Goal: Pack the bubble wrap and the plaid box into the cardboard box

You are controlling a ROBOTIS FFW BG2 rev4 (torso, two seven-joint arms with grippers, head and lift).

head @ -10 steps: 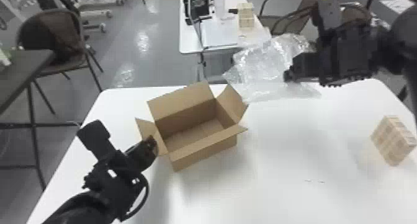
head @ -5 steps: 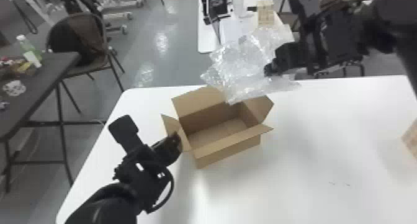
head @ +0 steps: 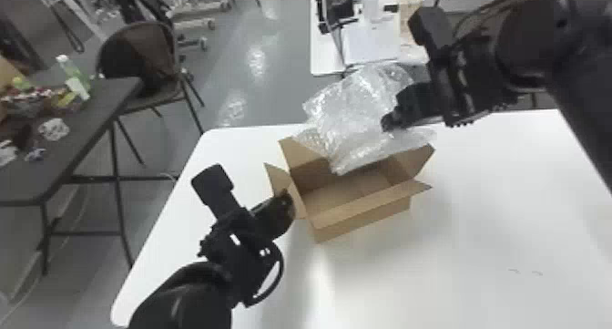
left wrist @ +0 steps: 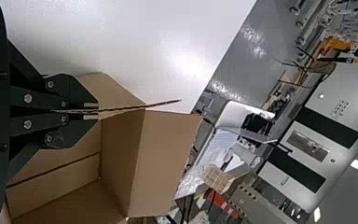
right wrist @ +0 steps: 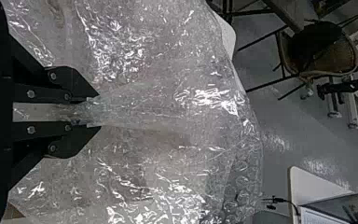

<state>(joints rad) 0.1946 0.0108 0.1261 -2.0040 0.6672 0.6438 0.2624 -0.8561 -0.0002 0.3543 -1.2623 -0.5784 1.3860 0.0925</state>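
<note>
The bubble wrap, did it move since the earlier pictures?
Yes, to the left. In the head view, the bubble wrap was mostly past the cardboard box's back right side; now it hangs over the back of the opening.

From here I see room to reach down into the near part of the cardboard box (head: 364, 219), and over the counter (head: 492, 209) to its right. Bubble wrap (head: 359, 107) hangs across the far part; the left end effector (head: 289, 199) obstructs the left flap (head: 276, 178).
</note>
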